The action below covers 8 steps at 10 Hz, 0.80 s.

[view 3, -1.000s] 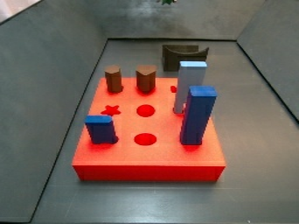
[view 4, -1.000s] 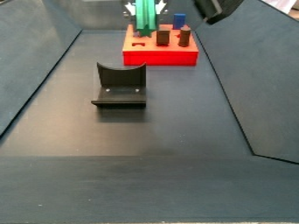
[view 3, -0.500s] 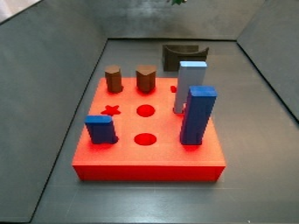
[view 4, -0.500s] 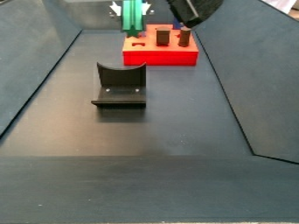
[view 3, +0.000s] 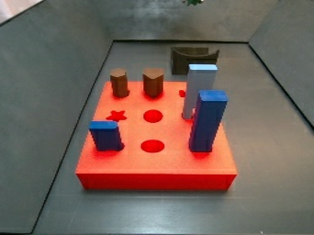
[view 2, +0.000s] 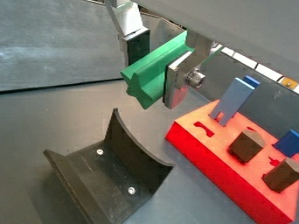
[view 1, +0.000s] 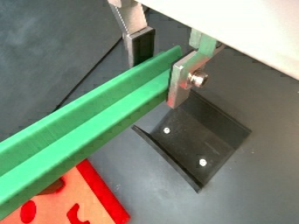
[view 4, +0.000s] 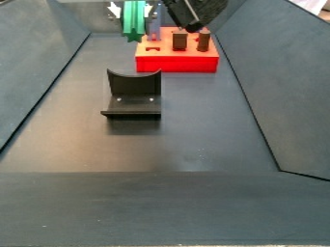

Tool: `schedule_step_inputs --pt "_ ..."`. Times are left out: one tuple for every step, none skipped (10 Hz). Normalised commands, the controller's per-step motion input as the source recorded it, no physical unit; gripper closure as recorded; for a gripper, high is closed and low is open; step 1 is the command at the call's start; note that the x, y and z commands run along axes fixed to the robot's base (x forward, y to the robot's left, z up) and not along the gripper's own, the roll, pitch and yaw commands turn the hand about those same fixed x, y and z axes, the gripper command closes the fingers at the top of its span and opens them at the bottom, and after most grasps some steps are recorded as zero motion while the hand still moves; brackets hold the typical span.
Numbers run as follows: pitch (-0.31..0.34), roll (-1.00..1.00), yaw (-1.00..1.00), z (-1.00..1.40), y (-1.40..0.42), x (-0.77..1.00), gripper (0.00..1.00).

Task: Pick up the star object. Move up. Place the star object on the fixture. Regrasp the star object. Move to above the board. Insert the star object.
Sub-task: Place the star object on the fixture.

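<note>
Dark grey floor fills the lower frame of a side view, with one fixture (view 4: 131, 96) standing left of centre, well short of the single red board (view 4: 178, 60) in the upper middle. From the opposite side view the board (view 3: 157, 151) sits nearest, and its load can be counted: two blue blocks (view 3: 207, 121), two brown pegs (view 3: 153, 83), one light grey-blue upright block (view 3: 199, 90), plus open star and round holes. That view shows the fixture (view 3: 192, 57) only as a dark shape behind the board, and barely any of the arm. Both wrist views show the rest: the gripper (view 1: 165, 58) has its two silver fingers (view 2: 183, 77) clamped on the one green star object (view 1: 87, 131), held lying crosswise in the air above the fixture (view 2: 105, 166). At the upper edge of a side view the star object (view 4: 139, 17) hangs left of the board.
</note>
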Motion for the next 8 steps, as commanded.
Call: schedule_step_inputs --pt "0.054 -1.0 -0.1 -1.0 0.06 0.13 1.0" --pt "0.053 -1.0 -0.11 -1.0 0.07 0.12 1.0" --pt "0.067 -1.0 -0.12 -1.0 0.08 0.13 1.0" --pt "0.084 -1.0 -0.13 -1.0 0.08 0.14 1.0" --pt "0.094 -1.0 -0.14 -1.0 0.08 0.15 1.0" --pt "0.098 -0.96 -0.15 -1.0 0.09 0.16 1.0" --pt "0.085 -0.8 -0.15 -1.0 0.1 0.16 1.0" --pt "0.074 -0.64 -0.15 -1.0 0.1 0.17 1.0"
